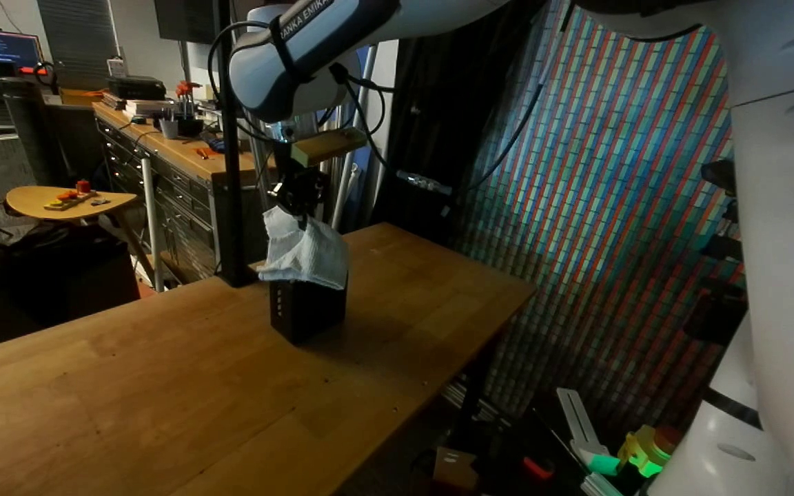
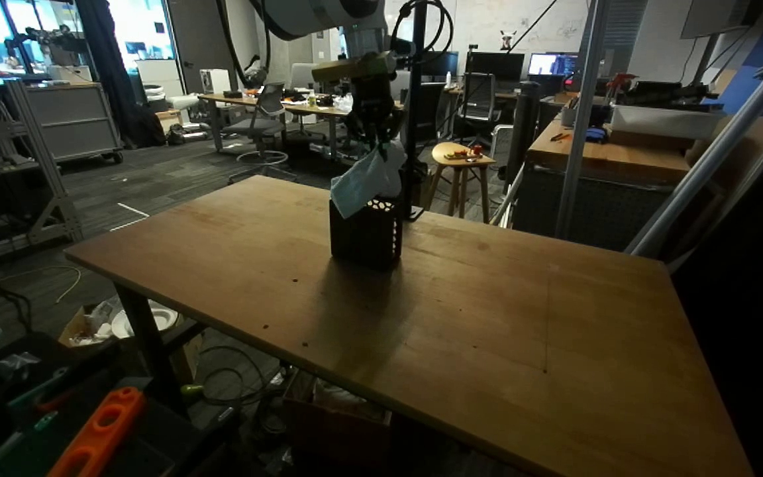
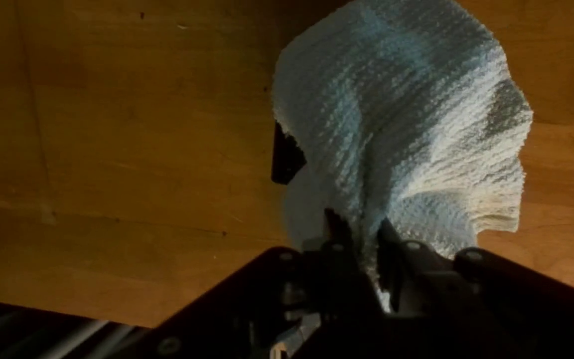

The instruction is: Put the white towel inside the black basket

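The white towel (image 1: pixel 306 253) is bunched between the fingers of my gripper (image 1: pixel 302 218). It hangs over the top of the black basket (image 1: pixel 309 311) and covers most of its opening. In an exterior view the towel (image 2: pixel 358 185) droops over the rim of the basket (image 2: pixel 363 240), below the gripper (image 2: pixel 381 147). In the wrist view the towel (image 3: pixel 401 99) is pinched between the fingertips (image 3: pixel 359 222). One dark corner of the basket (image 3: pixel 285 162) shows beside it. The inside of the basket is hidden under the towel. The basket stands upright on the wooden table.
The wooden table (image 1: pixel 183 386) also shows in an exterior view (image 2: pixel 487 318). A black upright post (image 1: pixel 231 151) stands at the table edge close to the basket and the arm. A workbench (image 1: pixel 169 148) and a small stool (image 1: pixel 69 200) stand beyond the table.
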Motion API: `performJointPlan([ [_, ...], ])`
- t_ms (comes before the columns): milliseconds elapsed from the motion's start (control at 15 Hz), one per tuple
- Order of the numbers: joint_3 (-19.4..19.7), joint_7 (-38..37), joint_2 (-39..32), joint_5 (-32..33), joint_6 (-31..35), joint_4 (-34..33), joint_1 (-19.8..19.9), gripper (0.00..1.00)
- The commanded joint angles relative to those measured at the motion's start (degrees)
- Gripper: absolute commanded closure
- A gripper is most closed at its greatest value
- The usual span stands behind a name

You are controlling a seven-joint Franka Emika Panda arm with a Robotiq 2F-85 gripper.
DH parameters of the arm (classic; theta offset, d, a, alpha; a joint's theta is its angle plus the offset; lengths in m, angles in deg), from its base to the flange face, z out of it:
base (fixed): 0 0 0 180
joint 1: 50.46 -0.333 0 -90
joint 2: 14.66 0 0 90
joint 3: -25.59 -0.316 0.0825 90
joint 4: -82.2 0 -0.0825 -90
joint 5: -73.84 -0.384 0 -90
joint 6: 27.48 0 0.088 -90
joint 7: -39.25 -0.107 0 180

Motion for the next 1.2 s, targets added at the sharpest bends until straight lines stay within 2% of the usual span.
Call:
performJointPlan([
  [0, 0.5, -5.08, 0.4, 1.3, -3.11, 0.27, -0.72, 0.96],
  [267, -0.05, -6.45, -0.06, 0.73, -3.56, 1.37, -0.73, 0.96],
  [733, -0.63, -4.82, -1.93, -0.4, 1.46, 4.55, 0.37, 0.96],
  [1133, -0.86, -4.47, -5.31, -2.69, 2.38, 4.43, 1.41, 0.96],
])
